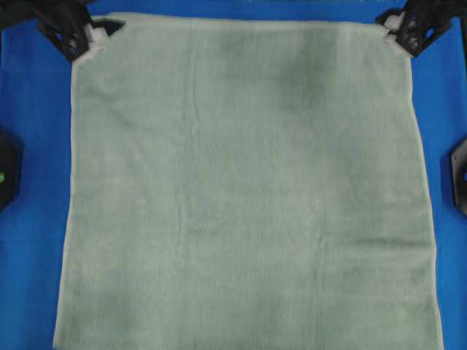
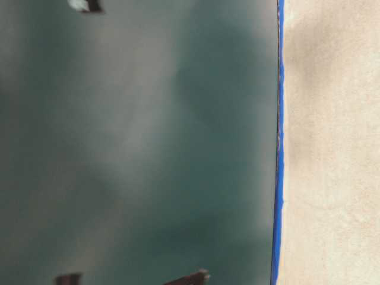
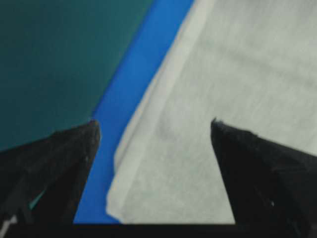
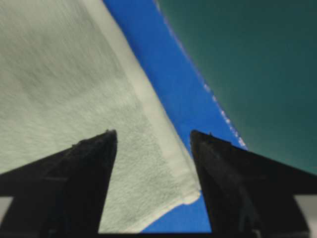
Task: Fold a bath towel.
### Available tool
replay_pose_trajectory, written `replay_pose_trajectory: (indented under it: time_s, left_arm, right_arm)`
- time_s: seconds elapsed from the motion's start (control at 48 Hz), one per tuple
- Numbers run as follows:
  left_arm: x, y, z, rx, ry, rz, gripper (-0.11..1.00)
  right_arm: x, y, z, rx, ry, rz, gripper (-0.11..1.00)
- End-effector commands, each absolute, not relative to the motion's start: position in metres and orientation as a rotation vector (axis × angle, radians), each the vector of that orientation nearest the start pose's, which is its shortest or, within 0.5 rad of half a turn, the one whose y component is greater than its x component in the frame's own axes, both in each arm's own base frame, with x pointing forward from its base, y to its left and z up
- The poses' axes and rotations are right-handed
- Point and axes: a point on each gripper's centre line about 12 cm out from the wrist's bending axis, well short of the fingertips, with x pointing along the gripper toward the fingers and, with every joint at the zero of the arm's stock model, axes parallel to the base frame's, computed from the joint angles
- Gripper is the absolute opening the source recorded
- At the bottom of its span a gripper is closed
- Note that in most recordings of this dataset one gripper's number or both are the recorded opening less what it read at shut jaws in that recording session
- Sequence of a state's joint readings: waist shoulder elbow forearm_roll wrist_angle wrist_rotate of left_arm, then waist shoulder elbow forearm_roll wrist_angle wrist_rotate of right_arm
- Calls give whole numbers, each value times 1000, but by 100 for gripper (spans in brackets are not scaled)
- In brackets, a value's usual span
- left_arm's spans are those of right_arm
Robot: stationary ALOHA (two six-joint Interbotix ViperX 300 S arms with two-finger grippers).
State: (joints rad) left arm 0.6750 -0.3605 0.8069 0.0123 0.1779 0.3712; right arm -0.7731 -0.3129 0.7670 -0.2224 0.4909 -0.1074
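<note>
- Your left claw (image 1: 93,38) sits at the towel's top-left corner in the overhead view. In the left wrist view its two black fingers (image 3: 59,168) stand wide apart, one over the blue cloth (image 3: 129,99) and one over the towel, with the corner lying loose between them and nothing gripped.
- The bath towel (image 1: 248,197) is a pale sage-green terry cloth, plain and fuzzy, spread flat in a single layer across the blue cloth. It fills most of the overhead view, and its bottom edge runs out of the picture.
- You can see a thin, lighter hem along its top and both sides. The surface has only faint ripples and soft shadows.
- No brand, label or writing can be read on it anywhere.
- Your right claw (image 1: 400,33) sits at the towel's top-right corner. In the right wrist view its fingers (image 4: 79,183) are also spread apart, straddling the hemmed corner without holding it.
- The table-level view is blurred; mostly dark green shows there, with a thin blue strip beside pale cloth at the right.
</note>
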Motion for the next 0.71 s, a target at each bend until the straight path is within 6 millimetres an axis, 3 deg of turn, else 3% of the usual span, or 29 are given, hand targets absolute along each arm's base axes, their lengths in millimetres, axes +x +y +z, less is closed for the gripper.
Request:
replay_pose_trajectory:
  time_s: [0.0,0.271,0.375,0.521,0.688]
  left_arm:
    - [257,217,220,148,742,539,86]
    - [265,255,148,121,879,539,86]
    - [266,266,133,116,898,545,86]
    - [264,274,112,89,943,546,86]
    - [259,268,90,42,1044,502,81]
  right_arm:
    - [214,-237,190,56,1051,-660,63]
    - [221,-266,118,93,1116,-629,63]
    - [217,-274,97,118,1143,-632,63]
    - [211,-279,80,142,1152,-639,63]
    - [210,-276,77,151,1156,-638,62]
